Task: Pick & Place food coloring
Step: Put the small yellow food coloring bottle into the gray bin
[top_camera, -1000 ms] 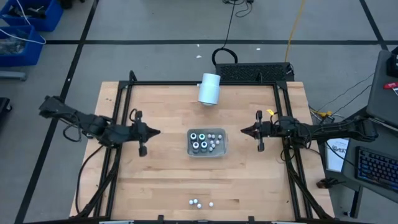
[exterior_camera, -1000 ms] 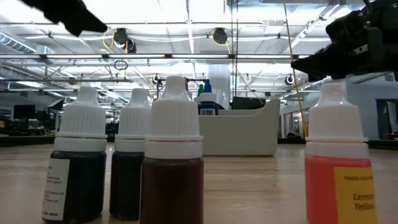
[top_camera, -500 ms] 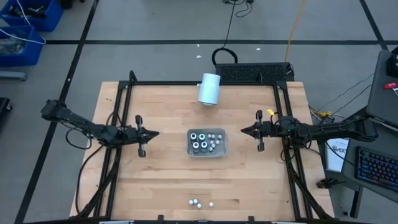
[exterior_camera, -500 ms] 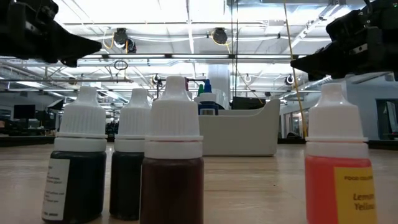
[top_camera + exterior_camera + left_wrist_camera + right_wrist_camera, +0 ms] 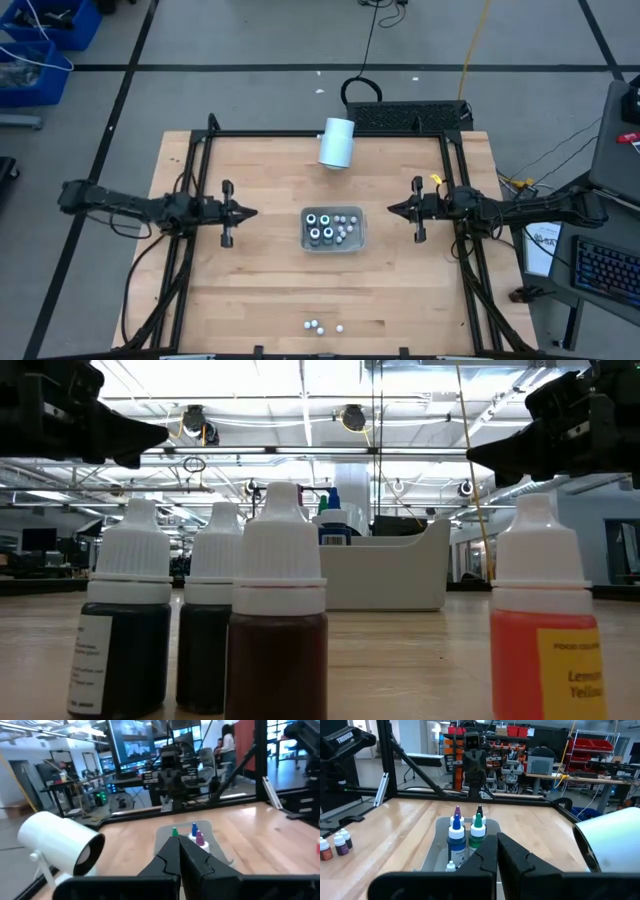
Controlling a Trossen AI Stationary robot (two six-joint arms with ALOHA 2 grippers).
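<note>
The food coloring stands in two groups. Taller bottles with coloured tips (image 5: 465,832) and small white-capped ones stand upright in the grey tray (image 5: 333,230) at the table's middle. Several small white-capped bottles (image 5: 322,326) stand on the wood by the near edge; in the low view they show close up as three dark bottles (image 5: 125,620) and an orange one (image 5: 545,630). My left gripper (image 5: 252,212) hovers shut left of the tray and points level at it. My right gripper (image 5: 391,210) hovers shut right of the tray and also points level at it. Both are empty.
A large white cylinder (image 5: 337,142) lies on its side at the table's far edge, behind the tray. A black metal frame (image 5: 200,150) runs along the table's sides. Bare wood lies between the tray and the near bottles.
My left gripper has come down and tipped from slanting downward to level, and stays left of the tray. Its arm has stretched back toward the table's left edge. The bottles and the tray have not moved.
</note>
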